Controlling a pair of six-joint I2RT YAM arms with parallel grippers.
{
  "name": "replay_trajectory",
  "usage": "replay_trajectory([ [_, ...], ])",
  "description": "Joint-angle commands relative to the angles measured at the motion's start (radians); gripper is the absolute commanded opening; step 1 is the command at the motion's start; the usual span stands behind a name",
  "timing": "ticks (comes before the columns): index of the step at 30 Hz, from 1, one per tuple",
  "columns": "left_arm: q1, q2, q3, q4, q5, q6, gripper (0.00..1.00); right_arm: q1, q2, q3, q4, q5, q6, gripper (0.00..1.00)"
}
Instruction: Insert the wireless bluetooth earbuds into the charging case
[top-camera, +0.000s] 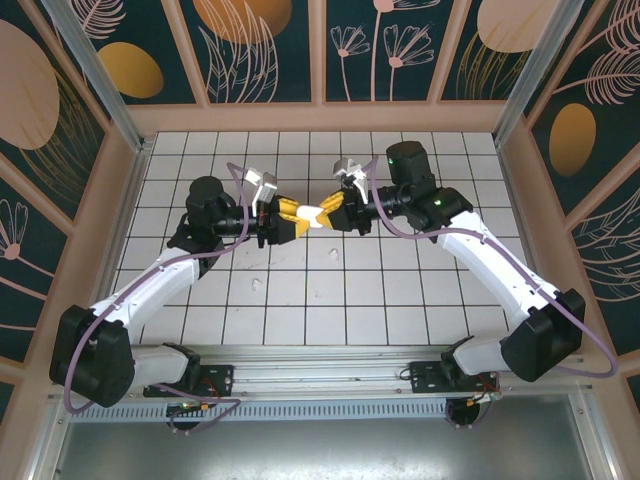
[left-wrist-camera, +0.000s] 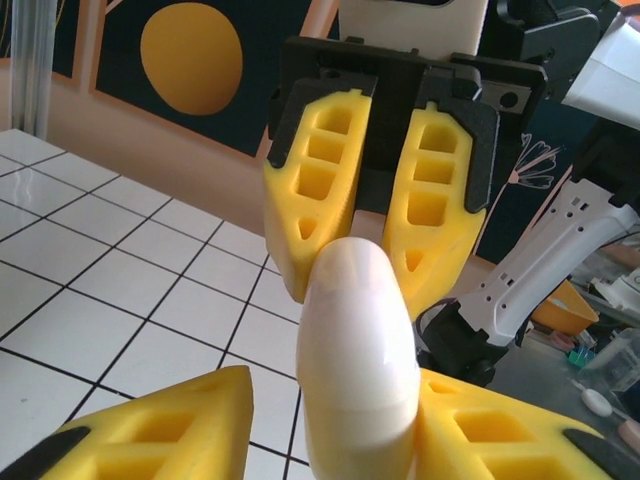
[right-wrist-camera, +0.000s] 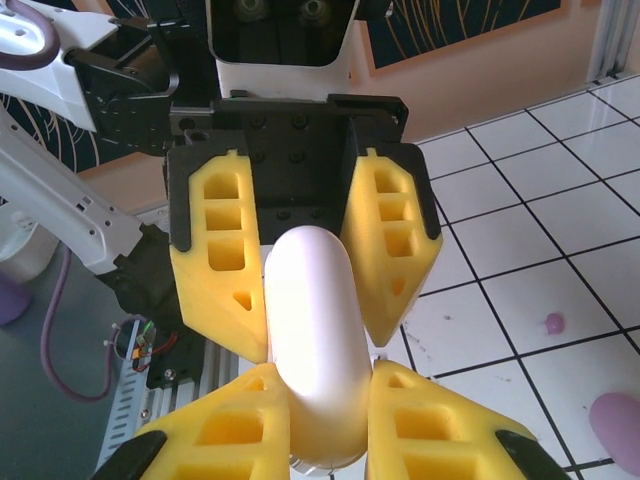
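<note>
Left gripper (top-camera: 292, 217) closing around, right gripper (top-camera: 332, 213) clamping charging case (right-wrist-camera: 312, 340) mid-air (seam hidden). You hold one end firm, pry open slowly; purple earbud (right-wrist-camera: 551, 323) lies on tiles (right-wrist-camera: 520, 240)

White charging case (left-wrist-camera: 356, 340) — left gripper (left-wrist-camera: 335, 385) closing around it, right gripper (left-wrist-camera: 360, 268) clamping far end

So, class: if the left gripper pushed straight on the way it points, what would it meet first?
The left gripper is still closing around the charging case, so next in line are the right gripper's yellow fingers, clamped on the case's far end, seemingly very close.
</note>
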Motion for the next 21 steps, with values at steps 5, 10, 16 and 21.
replay_trajectory([
  [5, -0.002, -0.018, 0.007, 0.016, -0.053, -0.01, 0.26, 0.002, -0.005, -0.006, 0.012, -0.037, -0.01, 0.16],
  [10, -0.004, -0.055, -0.009, -0.036, -0.069, 0.078, 0.18, 0.001, -0.003, -0.01, 0.091, -0.006, 0.117, 0.33],
  [16, -0.006, -0.093, -0.019, -0.098, -0.121, 0.164, 0.18, 0.002, 0.054, 0.012, 0.109, -0.028, 0.202, 0.5],
  [21, -0.006, -0.111, -0.035, -0.097, -0.123, 0.189, 0.13, 0.002, 0.095, 0.036, 0.065, 0.029, 0.202, 0.51],
])
